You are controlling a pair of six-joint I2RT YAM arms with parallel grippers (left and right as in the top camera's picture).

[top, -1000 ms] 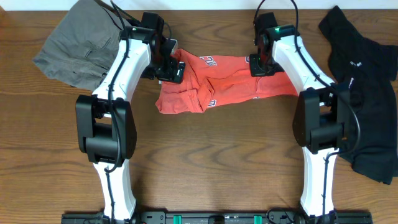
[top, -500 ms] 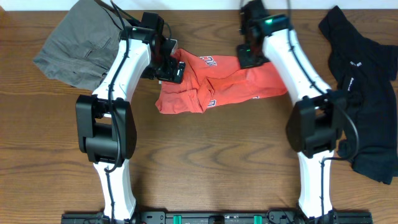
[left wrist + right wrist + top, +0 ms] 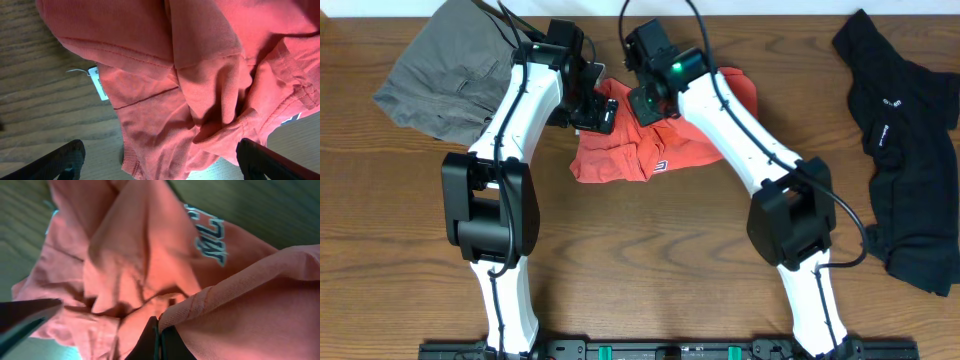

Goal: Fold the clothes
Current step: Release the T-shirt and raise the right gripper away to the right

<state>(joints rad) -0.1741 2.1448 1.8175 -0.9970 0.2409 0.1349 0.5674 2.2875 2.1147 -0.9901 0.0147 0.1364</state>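
Note:
The coral-red T-shirt (image 3: 620, 155) lies bunched at the table's middle, partly folded over itself. My right gripper (image 3: 645, 105) is shut on a hem of the T-shirt (image 3: 235, 285) and holds that edge over the shirt's left part; its jaws (image 3: 160, 340) are pinched together on the cloth. My left gripper (image 3: 598, 108) is open at the shirt's upper left edge; its fingers (image 3: 160, 167) spread wide on either side of the crumpled T-shirt (image 3: 200, 75). White-and-dark lettering (image 3: 210, 240) shows. No navy piece is in view.
Grey-khaki shorts (image 3: 440, 70) lie at the back left beside the left arm. A black shirt (image 3: 910, 150) sprawls along the right edge. A white care label (image 3: 98, 82) sticks out from the T-shirt. Bare wood shows in front of the shirt.
My right gripper has swept left across the table with the shirt's right edge, folding it over the left part. The left gripper has stayed in place.

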